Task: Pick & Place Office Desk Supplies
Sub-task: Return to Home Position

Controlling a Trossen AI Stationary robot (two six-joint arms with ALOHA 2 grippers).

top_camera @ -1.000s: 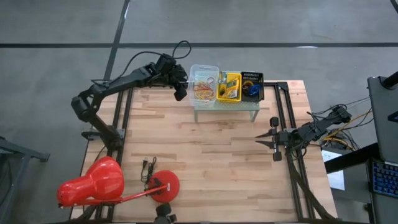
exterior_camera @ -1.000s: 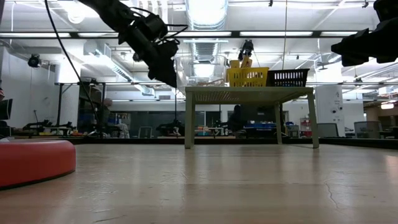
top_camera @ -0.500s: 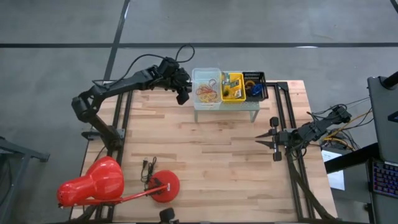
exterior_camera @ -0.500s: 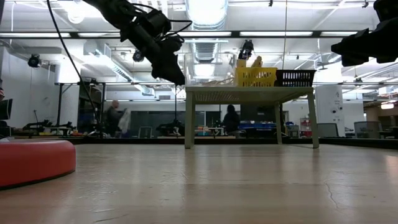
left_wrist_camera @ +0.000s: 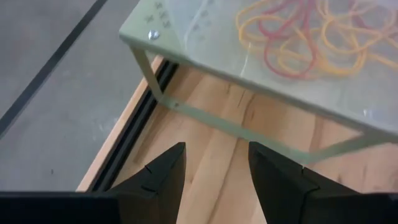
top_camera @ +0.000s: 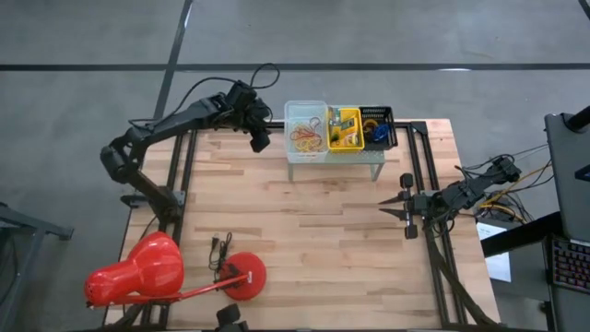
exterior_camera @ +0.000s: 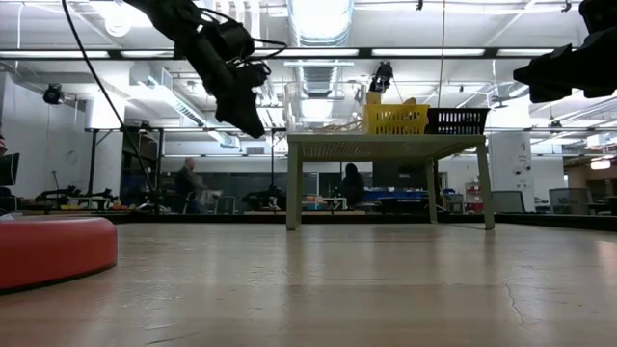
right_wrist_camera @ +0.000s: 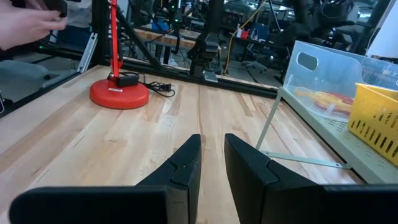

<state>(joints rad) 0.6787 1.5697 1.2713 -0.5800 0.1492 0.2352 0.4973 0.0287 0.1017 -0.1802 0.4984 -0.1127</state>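
Left fingers (left_wrist_camera: pixel 158 177) backed off clear bin (top_camera: pixel 305 109), spread, empty; right fingers (right_wrist_camera: pixel 180 168) parted; crayons (top_camera: pixel 344 127) indistinct.

Lined up on the shelf (top_camera: pixel 355 156): rubber-band bin (top_camera: pixel 291 124) at its left end, crayon bin (top_camera: pixel 330 129) in the middle, ring-loop bin (top_camera: pixel 387 124) at its right end. The left hand (top_camera: pixel 261 141) is held just left of it.

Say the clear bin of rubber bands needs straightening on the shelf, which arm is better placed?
Left. The left claw hangs open right beside the clear bin; the right claw waits farther off, near the right edge of the table.
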